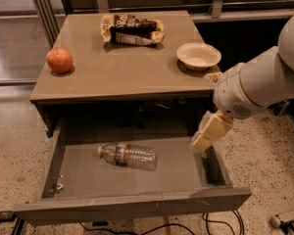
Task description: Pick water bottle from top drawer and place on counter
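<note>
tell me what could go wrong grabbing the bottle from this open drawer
The water bottle lies on its side on the top drawer's smooth bottom, so it may roll when touched. The gripper hangs by the drawer's right wall, just below the counter edge; reaching in, the arm could knock either.

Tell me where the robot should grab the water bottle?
Probably around its middle, straight down from above. The water bottle lies on its side in the top drawer, cap pointing left, so the body is easy to squeeze across, and drawer walls block the sides. The gripper hangs over the drawer's right edge.
</note>
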Tool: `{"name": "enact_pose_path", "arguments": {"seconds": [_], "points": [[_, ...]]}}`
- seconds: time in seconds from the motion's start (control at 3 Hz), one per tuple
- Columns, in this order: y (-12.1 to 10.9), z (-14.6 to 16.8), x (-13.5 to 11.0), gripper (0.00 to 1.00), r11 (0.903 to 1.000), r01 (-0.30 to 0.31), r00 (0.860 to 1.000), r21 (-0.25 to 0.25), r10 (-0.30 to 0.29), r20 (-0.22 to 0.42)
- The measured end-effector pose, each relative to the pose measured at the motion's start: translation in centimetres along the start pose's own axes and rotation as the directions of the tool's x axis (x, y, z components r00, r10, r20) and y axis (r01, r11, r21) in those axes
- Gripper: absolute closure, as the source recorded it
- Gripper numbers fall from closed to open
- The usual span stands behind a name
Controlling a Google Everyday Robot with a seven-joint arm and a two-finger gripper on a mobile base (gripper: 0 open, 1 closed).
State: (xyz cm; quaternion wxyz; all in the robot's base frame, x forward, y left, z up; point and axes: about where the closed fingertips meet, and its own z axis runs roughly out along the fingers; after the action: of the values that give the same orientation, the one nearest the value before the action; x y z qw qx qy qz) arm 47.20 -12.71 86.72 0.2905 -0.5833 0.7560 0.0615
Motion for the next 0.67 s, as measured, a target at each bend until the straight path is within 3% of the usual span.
{"name": "enact_pose_path", "arguments": {"seconds": [0.33, 0.67], "points": [[0.0, 0.0, 0.0, 0.0, 1.0, 0.0, 1.0, 0.0, 0.0, 0.0], [1.4, 2.0, -1.6, 0.0, 0.9992, 0.009, 0.999, -0.039, -0.008, 0.036]]}}
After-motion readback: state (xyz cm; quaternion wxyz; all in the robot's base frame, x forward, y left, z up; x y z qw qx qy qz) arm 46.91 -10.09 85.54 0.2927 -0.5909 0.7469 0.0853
